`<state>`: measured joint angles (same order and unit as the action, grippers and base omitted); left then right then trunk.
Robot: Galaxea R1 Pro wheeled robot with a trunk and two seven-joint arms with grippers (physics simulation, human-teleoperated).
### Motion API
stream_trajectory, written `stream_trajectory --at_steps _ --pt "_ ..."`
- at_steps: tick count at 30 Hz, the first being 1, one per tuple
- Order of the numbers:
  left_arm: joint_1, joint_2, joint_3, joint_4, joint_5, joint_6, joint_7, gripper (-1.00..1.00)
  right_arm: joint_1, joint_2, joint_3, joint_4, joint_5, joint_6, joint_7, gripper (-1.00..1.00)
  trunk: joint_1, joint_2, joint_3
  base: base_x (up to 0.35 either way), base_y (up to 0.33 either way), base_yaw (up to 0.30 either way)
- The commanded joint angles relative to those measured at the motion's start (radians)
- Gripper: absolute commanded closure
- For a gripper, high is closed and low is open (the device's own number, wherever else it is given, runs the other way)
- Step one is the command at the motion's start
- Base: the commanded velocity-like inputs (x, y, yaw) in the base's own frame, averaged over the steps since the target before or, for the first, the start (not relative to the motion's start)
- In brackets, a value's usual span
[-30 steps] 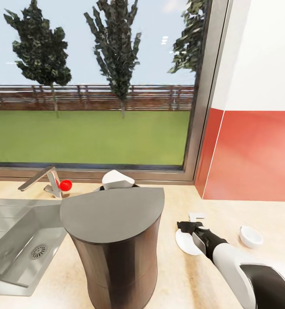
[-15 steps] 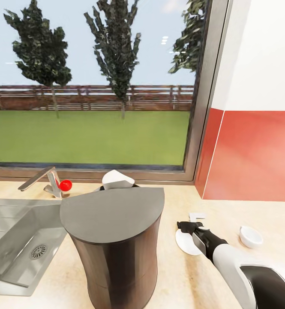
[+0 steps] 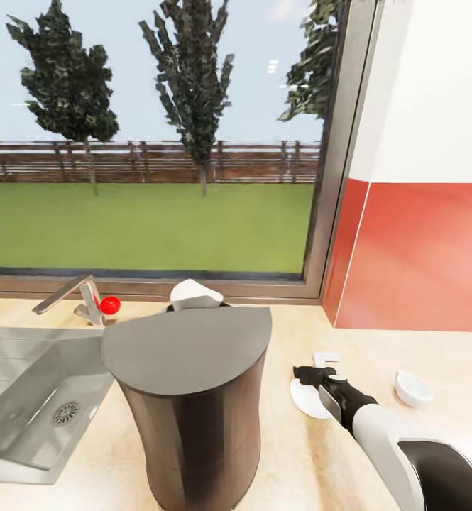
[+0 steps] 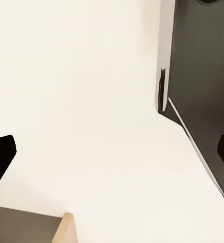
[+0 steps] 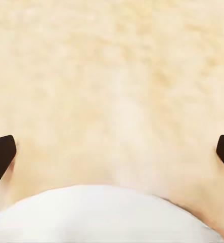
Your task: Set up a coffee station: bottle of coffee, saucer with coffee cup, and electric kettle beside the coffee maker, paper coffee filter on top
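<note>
Barely anything has shifted: the right hand (image 3: 308,374) still hovers released over the saucer (image 3: 308,401) at the coffee maker's (image 3: 193,397) three o'clock, ungrasped.

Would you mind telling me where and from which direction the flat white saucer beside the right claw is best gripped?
Probably by its rim. The saucer lies flat on the countertop, too low and wide to span, so pinch the edge. The right claw hangs above its right-hand side; the right wrist view shows its fingers spread wide with the rim between them. Coming down over that near edge, one finger inside and one outside, seems best.
</note>
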<state>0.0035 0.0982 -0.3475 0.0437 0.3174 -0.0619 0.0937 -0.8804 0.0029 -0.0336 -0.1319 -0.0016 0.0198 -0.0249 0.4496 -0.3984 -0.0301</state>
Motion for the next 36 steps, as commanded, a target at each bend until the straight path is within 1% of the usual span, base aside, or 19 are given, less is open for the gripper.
stream_trajectory --at_steps 1,6,18,26,36 --pt "0.0 0.0 -0.008 0.001 0.007 -0.004 0.001 -1.0 0.0 0.0 -0.012 0.071 -0.007 0.006 -0.002 -1.0 0.0 -0.002 -0.002 -0.237 0.0 0.0" --pt "0.0 0.0 -0.008 0.001 0.008 -0.004 0.001 -1.0 0.0 0.0 -0.012 0.071 -0.007 0.006 -0.001 -1.0 0.0 -0.002 -0.002 -0.181 0.0 0.0" --pt "0.0 0.0 -0.008 0.001 0.007 -0.004 0.001 -1.0 0.0 0.0 -0.012 0.071 -0.007 0.006 -0.002 -1.0 0.0 -0.002 -0.002 -0.019 -0.001 0.0" --pt "0.0 -0.001 -0.008 0.001 0.007 -0.004 0.001 -1.0 0.0 0.0 -0.012 0.071 -0.007 0.006 -0.002 -1.0 0.0 -0.002 -0.002 -0.148 -0.094 0.0" --pt "0.0 0.0 -0.008 0.001 0.007 -0.004 0.001 -1.0 0.0 0.0 -0.012 0.071 -0.007 0.006 -0.002 -1.0 0.0 -0.002 -0.002 -0.016 -0.01 0.0"
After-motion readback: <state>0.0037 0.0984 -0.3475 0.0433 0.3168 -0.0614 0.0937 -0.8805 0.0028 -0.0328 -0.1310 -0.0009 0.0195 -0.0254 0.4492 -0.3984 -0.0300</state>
